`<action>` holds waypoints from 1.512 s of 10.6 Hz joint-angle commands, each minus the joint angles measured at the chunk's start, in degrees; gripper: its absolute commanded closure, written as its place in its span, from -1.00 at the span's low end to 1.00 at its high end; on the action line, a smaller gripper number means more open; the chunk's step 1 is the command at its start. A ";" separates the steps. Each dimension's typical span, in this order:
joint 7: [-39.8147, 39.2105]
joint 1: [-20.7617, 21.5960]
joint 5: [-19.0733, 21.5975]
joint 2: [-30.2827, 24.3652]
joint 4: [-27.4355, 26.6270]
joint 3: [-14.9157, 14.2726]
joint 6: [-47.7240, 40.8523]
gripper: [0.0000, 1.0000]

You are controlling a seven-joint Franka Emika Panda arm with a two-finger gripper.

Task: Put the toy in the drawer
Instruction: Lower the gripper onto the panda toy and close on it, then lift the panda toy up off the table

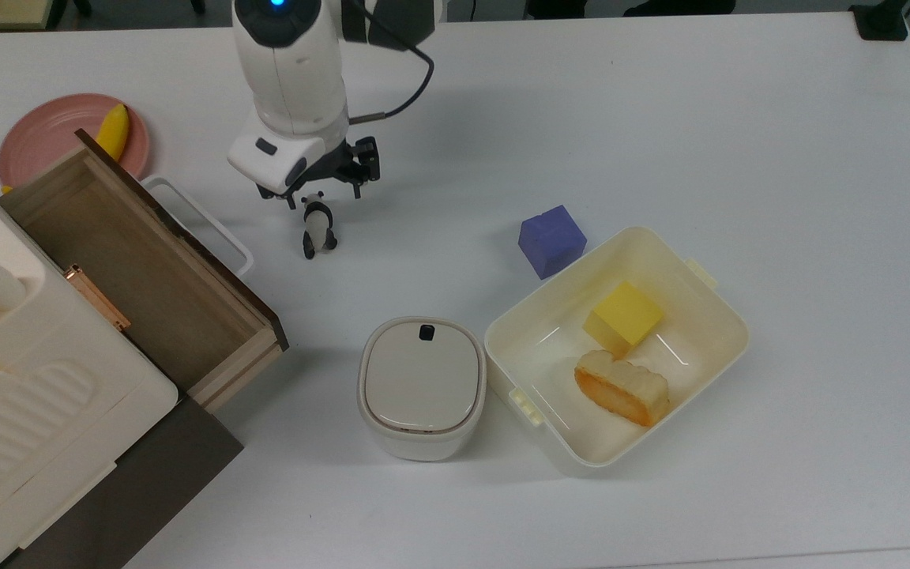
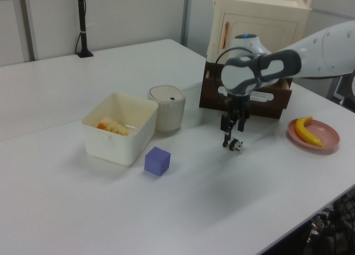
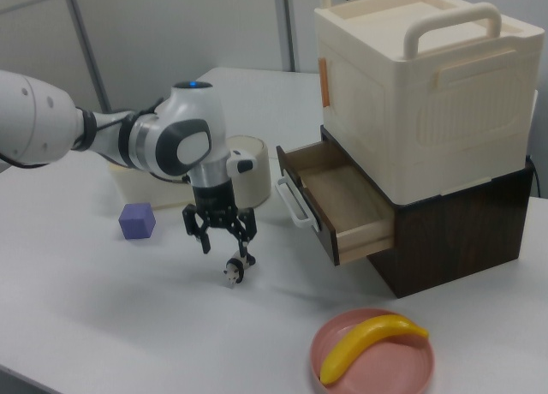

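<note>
Toy: panda toy (image 1: 317, 227) lying on the white table (image 1: 660, 118), upper left of centre in the top view; free of the gripper
Gripper: gripper (image 3: 221, 233) low over the toy, fingers spread apart, nothing held
Drawer: drawer (image 1: 139, 276) pulled open at the top view's left, empty inside
Advice: centre the fingers astride the small body before closing; it looks apt to skid if nudged

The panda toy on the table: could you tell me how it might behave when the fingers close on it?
The toy looks tiny and rigid, so probably light and easily nudged aside. It lies on the smooth table, so it may slide. The open gripper hovers over it, leaving little room for error.
</note>
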 commanded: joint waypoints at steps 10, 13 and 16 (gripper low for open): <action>-0.63 0.97 5.40 -3.51 7.82 -0.13 1.12 1.00; 1.29 0.54 12.27 -3.42 13.64 -0.66 1.72 1.00; 2.53 -0.43 15.89 -2.99 14.28 -3.29 11.42 1.00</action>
